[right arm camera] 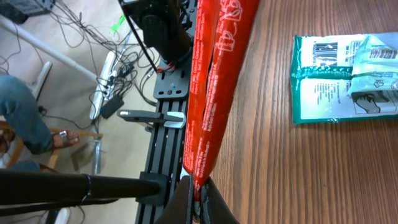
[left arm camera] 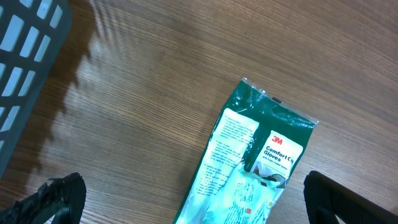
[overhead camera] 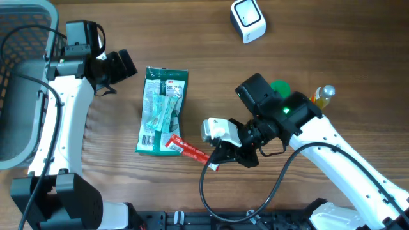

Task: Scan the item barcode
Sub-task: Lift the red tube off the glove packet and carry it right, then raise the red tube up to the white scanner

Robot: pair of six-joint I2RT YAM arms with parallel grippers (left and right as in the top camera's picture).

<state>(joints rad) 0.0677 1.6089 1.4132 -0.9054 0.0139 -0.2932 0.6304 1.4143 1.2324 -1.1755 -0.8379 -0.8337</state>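
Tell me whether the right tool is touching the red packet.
Touching. The right wrist view shows the right tool closed on the lower end of the red packet, its tips pinching the wrapper with no gap.

This is a robotics lab, dressed as a shop checkout. A left arm (overhead camera: 61, 121) and a right arm (overhead camera: 339, 144) stand at a wood-grain table (overhead camera: 192, 38), and a black rail (right arm camera: 163, 124) with a bracket runs along its edge. Past that edge, the right wrist view shows loose cables (right arm camera: 81, 37) and what looks like a power strip (right arm camera: 104, 87) on a bare floor, plus a leg (right arm camera: 22, 112) in jeans with a sandalled foot. The shop side is a scanner (overhead camera: 248, 20), a basket (overhead camera: 16, 128), a glove pack (overhead camera: 161, 112) and a red packet (overhead camera: 188, 149).
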